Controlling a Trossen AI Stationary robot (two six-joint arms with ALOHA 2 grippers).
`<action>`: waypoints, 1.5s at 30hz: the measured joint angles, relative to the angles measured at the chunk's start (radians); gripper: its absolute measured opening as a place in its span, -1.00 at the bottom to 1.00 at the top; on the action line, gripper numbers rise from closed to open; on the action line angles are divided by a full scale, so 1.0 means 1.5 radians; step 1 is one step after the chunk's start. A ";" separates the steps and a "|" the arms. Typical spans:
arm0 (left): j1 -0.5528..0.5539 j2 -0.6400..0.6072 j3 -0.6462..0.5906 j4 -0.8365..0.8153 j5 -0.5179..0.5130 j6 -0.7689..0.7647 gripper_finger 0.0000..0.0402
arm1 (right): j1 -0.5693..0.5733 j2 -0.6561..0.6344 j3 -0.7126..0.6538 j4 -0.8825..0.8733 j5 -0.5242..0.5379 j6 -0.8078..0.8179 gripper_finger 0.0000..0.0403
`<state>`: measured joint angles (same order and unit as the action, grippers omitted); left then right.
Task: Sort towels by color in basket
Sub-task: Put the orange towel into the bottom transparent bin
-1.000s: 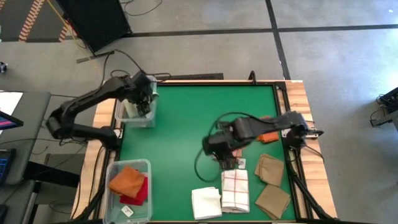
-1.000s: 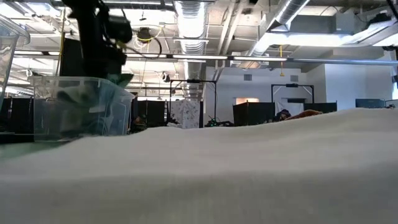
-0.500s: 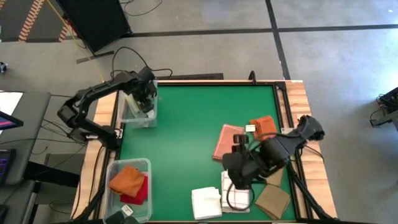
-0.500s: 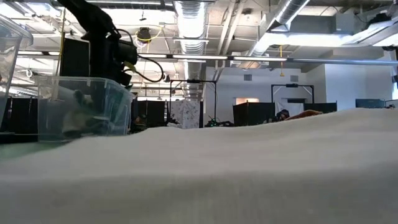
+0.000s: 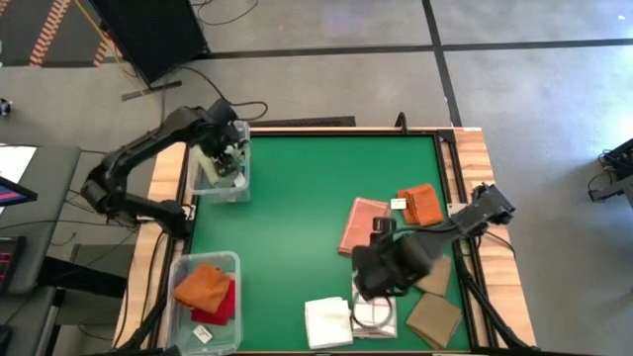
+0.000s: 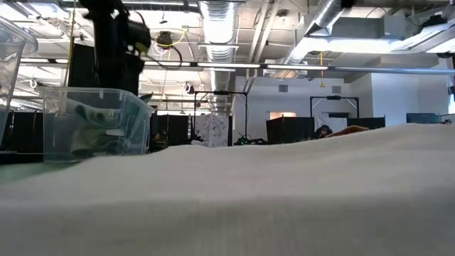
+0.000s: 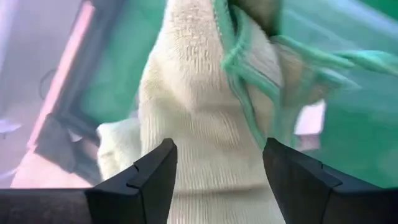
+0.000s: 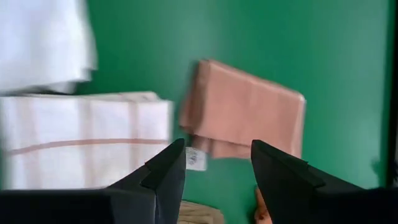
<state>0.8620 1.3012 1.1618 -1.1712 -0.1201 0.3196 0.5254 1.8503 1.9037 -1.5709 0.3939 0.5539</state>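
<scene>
The right claw (image 8: 212, 163), spread empty above the checked towel (image 8: 81, 140) beside the salmon towel (image 8: 245, 121), is too high to pinch either; the left claw (image 7: 214, 167) is released over the pale towel (image 7: 199, 134).

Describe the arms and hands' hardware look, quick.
Both arms are dark, near-black, built of jointed tubular links with bulkier joint housings. A thin black cable loops off the left arm near its hand; another runs by the right hand. The fingers are matte black, flat, angular wedges. No markings visible.
</scene>
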 joint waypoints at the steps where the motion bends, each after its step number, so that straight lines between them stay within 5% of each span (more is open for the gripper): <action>1: -0.003 -0.013 0.008 -0.008 0.000 -0.002 0.12 | -0.010 0.000 -0.019 0.001 0.000 0.002 0.06; 14: -0.094 -0.186 0.052 -0.036 0.048 -0.074 0.12 | -0.125 -0.005 -0.248 0.001 -0.007 -0.019 0.06; 21: -0.189 -0.217 0.052 -0.053 0.061 -0.133 0.12 | -0.204 -0.091 -0.391 0.032 -0.005 -0.022 0.06; 34: -0.394 -0.200 0.051 0.005 0.060 -0.224 0.12 | -0.393 -0.394 -0.676 0.170 -0.065 0.032 0.06; 45: -0.528 -0.105 0.051 0.066 0.059 -0.246 0.12 | -0.508 -0.485 -0.815 0.313 -0.144 0.024 0.09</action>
<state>0.0704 1.1443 1.2388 -1.0719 -0.0311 -0.0502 -0.2362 1.1226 0.6818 -1.1010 0.1774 0.5893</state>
